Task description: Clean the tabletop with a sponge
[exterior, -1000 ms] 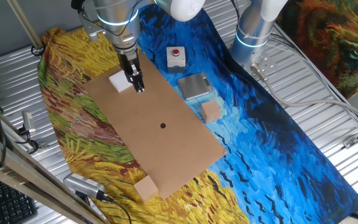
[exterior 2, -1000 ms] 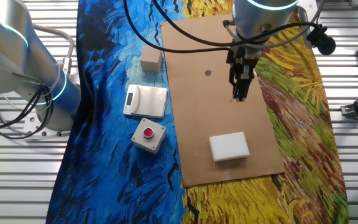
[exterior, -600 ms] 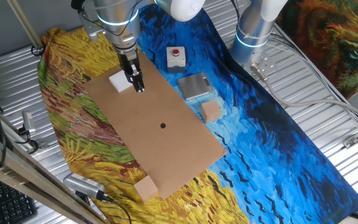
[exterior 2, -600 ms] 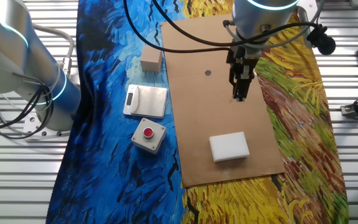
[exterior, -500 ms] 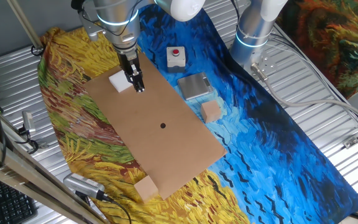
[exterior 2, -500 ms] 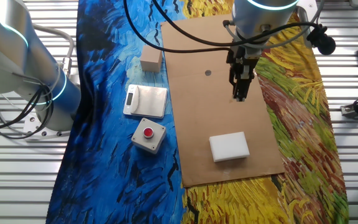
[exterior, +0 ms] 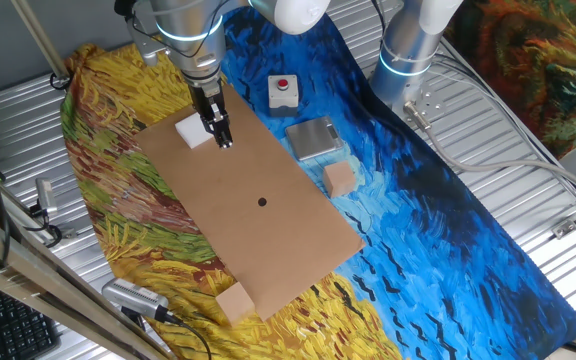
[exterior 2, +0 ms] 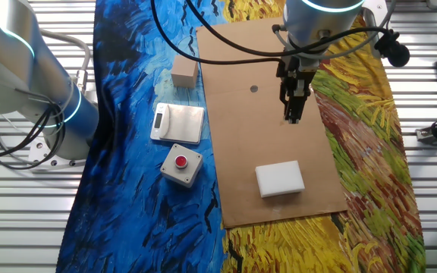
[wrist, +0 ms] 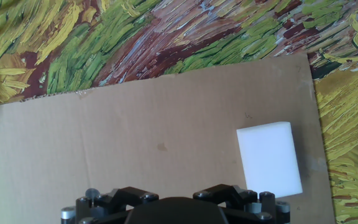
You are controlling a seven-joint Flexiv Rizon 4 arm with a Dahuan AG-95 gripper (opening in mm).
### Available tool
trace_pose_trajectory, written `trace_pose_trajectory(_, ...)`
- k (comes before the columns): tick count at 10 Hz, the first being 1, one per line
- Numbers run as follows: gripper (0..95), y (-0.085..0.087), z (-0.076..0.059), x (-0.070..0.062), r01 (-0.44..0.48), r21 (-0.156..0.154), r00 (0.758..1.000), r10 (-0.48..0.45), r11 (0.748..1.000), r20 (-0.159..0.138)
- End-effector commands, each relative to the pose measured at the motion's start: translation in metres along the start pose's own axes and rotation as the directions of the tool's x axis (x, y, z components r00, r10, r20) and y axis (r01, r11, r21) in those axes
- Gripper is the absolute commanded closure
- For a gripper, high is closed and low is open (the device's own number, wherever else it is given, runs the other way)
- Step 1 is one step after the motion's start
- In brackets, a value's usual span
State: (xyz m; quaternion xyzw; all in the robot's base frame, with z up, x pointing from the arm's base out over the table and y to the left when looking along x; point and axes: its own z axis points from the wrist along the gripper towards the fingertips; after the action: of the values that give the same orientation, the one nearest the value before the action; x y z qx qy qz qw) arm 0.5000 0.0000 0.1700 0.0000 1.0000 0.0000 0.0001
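Observation:
The white sponge (exterior: 192, 131) lies flat near one end of the brown tabletop board (exterior: 268, 235), which has a black dot (exterior: 262, 202) at its centre. My gripper (exterior: 225, 143) hangs over the board just beside the sponge, apart from it, fingers wide open and empty. In the other fixed view the gripper (exterior 2: 292, 118) is between the dot (exterior 2: 254, 89) and the sponge (exterior 2: 280, 180) on the board (exterior 2: 241, 152). The hand view shows the sponge (wrist: 269, 158) at the lower right on the board (wrist: 135, 143); the gripper's dark body (wrist: 176, 208) and spread fingers show there.
A tan cube (exterior: 340, 178) sits beside the board, another (exterior: 235, 302) at its near corner. A white box with a red button (exterior: 284, 91) and a grey scale (exterior: 313, 138) lie on the yellow-and-blue cloth (exterior: 448, 240). A second arm's base (exterior: 408, 50) stands behind.

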Motion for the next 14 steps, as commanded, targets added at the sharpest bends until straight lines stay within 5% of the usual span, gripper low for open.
trace_pose_trajectory(1, 95.0, 0.0000, 0.0000, 0.0000, 0.066, -0.023, 0.997, -0.065, 0.998, 0.046)
trace_pose_trajectory(3, 95.0, 0.0005, -0.0009, -0.0016, 0.058, -0.041, 0.997, -0.056, 0.997, 0.044)
trace_pose_trajectory(14, 95.0, 0.0026, -0.0057, -0.0011, 0.057, -0.016, 0.997, -0.056, 0.998, 0.053)
